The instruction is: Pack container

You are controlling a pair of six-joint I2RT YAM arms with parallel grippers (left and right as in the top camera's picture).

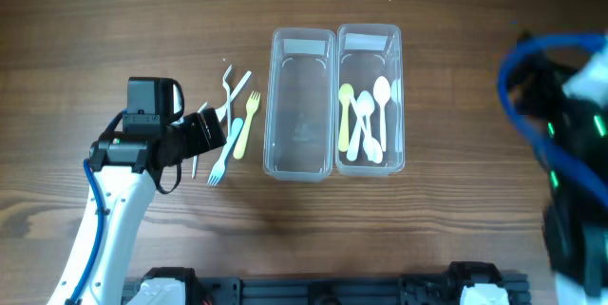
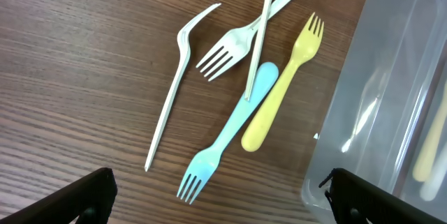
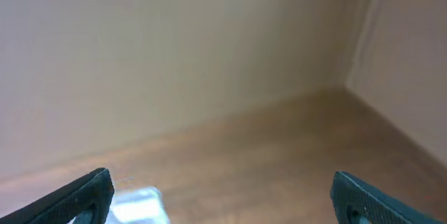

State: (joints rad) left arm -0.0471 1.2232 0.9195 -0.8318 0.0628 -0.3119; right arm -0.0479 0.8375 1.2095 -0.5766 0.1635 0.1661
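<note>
Though empty, left claw near forks

Table was brown, dark wood-grain streaks. White forks; yellow fork; light-blue fork. Containers were clear, colourless. Spoons were white, one spoon pale yellow. Left arm was white, black toward wrist; cable blue.

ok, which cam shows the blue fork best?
Left wrist. The blue fork is close and sharp there, with everything visible from handle to tines. Overhead also shows the whole fork, but it is small and lacks detail. Right wrist does not show it at all.
</note>
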